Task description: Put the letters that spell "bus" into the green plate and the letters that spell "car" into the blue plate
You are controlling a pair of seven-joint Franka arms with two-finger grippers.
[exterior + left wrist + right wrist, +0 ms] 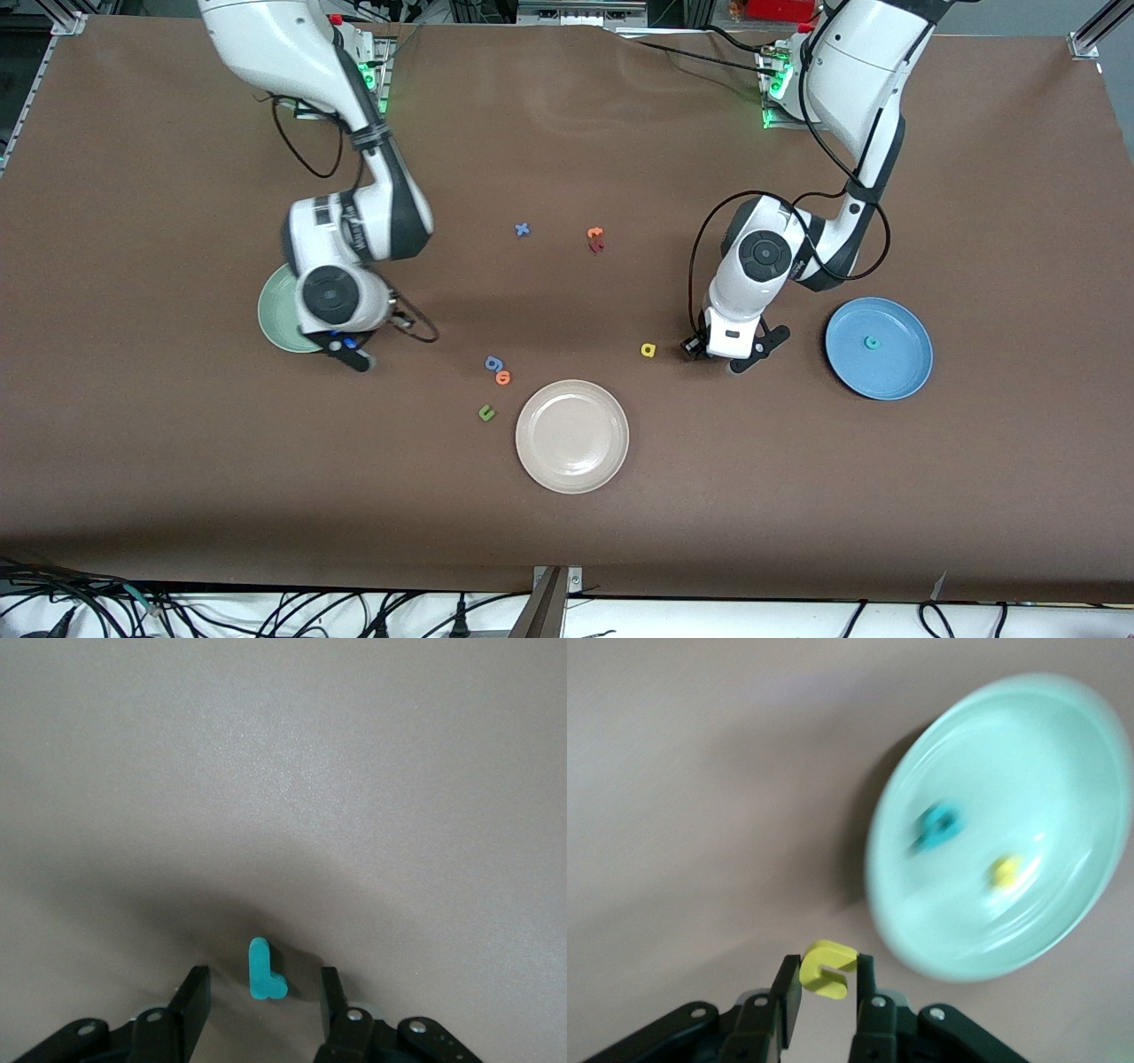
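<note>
R arm bent low, its head covering part of the green plate (276,312); right gripper (353,353) just beside that plate's rim. L arm down over a loose teal letter, left gripper (737,352) between yellow "a" (648,350) and blue plate (879,347). Teal letter (873,343) in blue plate. Beige plate (572,435) nearest camera; blue "g" (493,362), orange "o" (503,377), green "u" (485,412) beside it. Blue "x" (522,229), orange/red letters (595,239) mid-table.

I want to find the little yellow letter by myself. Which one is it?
Start at the round beige-white plate nearest the front camera. Farther from the camera, toward the left arm's end, the tiny yellow foam "a" lies alone on the brown table. The other loose letters are blue, orange, green, red or teal.
</note>
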